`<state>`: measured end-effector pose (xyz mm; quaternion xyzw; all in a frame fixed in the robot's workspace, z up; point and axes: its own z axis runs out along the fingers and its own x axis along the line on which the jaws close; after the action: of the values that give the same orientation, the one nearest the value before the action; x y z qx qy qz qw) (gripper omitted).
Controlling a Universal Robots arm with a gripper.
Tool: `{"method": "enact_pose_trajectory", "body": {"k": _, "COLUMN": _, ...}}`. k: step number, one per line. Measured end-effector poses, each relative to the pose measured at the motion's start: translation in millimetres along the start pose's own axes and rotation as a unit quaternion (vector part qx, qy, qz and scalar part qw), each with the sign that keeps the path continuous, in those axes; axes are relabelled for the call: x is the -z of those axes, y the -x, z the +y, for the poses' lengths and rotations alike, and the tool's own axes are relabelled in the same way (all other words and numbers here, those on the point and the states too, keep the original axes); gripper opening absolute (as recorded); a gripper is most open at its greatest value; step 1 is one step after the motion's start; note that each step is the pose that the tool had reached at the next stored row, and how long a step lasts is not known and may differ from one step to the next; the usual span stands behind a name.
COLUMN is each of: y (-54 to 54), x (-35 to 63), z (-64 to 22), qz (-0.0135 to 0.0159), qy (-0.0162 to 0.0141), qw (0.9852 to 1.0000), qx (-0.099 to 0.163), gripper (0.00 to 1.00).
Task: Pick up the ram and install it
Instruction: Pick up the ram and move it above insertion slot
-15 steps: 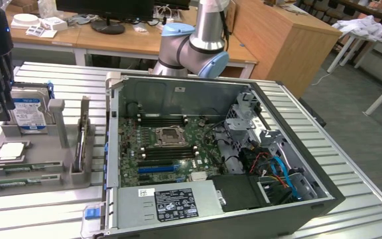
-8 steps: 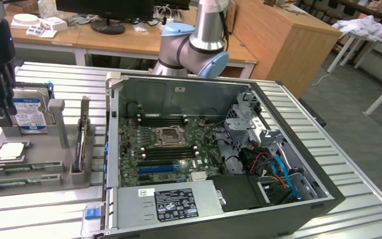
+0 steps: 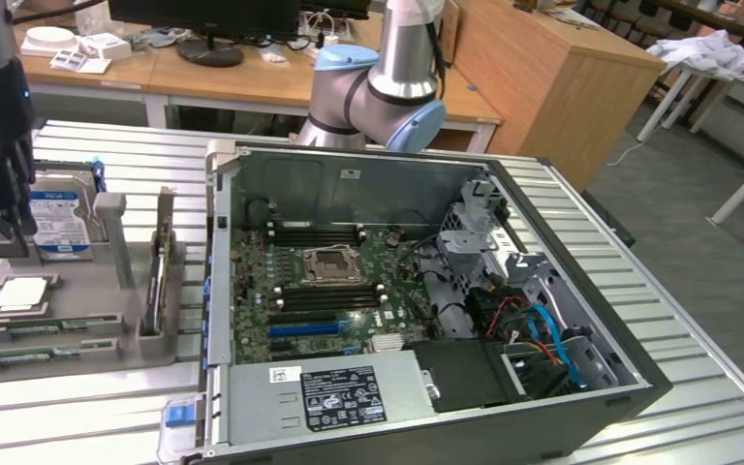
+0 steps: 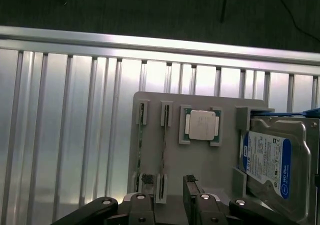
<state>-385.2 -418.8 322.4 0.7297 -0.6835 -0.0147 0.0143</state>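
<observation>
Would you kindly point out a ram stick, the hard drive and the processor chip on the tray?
ram stick (image 3: 49, 327): exterior view, middle of the green stick.
hard drive (image 4: 267, 160): wrist view, on its blue label.
processor chip (image 4: 201, 124): wrist view, centre of its metal lid.

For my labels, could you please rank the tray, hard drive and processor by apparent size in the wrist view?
1. Tray, largest.
2. Hard drive, though partly out of frame.
3. Processor, clearly smallest.
</observation>
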Motion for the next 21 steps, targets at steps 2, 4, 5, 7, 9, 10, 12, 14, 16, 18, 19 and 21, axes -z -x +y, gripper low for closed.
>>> {"method": "enact_pose_trajectory", "body": {"k": 2, "y": 0.0, "x": -3.8, "z": -0.2, "qz": 0.0000, "qy": -0.0001, "qw": 1.0000, "qx": 0.000, "gripper": 0.36}}
{"method": "enact_pose_trajectory", "body": {"k": 4, "y": -0.1, "x": -7.4, "z": -0.3, "qz": 0.0001, "qy": -0.0001, "qw": 1.0000, "qx": 0.000, "gripper": 0.36}}
{"method": "enact_pose_trajectory", "body": {"k": 5, "y": -0.1, "x": -9.2, "z": -0.4, "qz": 0.0001, "qy": -0.0002, "qw": 1.0000, "qx": 0.000, "gripper": 0.36}}
{"method": "enact_pose_trajectory", "body": {"k": 7, "y": -0.1, "x": -12.7, "z": -0.5, "qz": 0.0002, "qy": -0.0002, "qw": 1.0000, "qx": 0.000, "gripper": 0.36}}
{"method": "enact_pose_trajectory", "body": {"k": 9, "y": -0.2, "x": -16.4, "z": -0.6, "qz": 0.0003, "qy": -0.0002, "qw": 1.0000, "qx": 0.000, "gripper": 0.36}}
{"method": "enact_pose_trajectory", "body": {"k": 10, "y": -0.2, "x": -18.3, "z": -0.7, "qz": 0.0003, "qy": -0.0002, "qw": 1.0000, "qx": 0.000, "gripper": 0.36}}
{"method": "enact_pose_trajectory", "body": {"k": 12, "y": -0.2, "x": -21.9, "z": -0.9, "qz": 0.0004, "qy": -0.0003, "qw": 1.0000, "qx": 0.000, "gripper": 0.36}}
{"method": "enact_pose_trajectory", "body": {"k": 14, "y": -0.2, "x": -25.5, "z": -1.0, "qz": 0.0004, "qy": -0.0004, "qw": 1.0000, "qx": 0.000, "gripper": 0.36}}
{"method": "enact_pose_trajectory", "body": {"k": 16, "y": -0.3, "x": -29.2, "z": -1.2, "qz": 0.0005, "qy": -0.0004, "qw": 1.0000, "qx": 0.000, "gripper": 0.36}}
{"method": "enact_pose_trajectory", "body": {"k": 18, "y": -0.3, "x": -32.8, "z": -1.4, "qz": 0.0006, "qy": -0.0004, "qw": 1.0000, "qx": 0.000, "gripper": 0.36}}
{"method": "enact_pose_trajectory", "body": {"k": 19, "y": -0.3, "x": -34.6, "z": -1.4, "qz": 0.0006, "qy": -0.0004, "qw": 1.0000, "qx": 0.000, "gripper": 0.36}}
{"method": "enact_pose_trajectory", "body": {"k": 21, "y": -0.3, "x": -38.3, "z": -1.6, "qz": 0.0006, "qy": -0.0005, "qw": 1.0000, "qx": 0.000, "gripper": 0.36}}
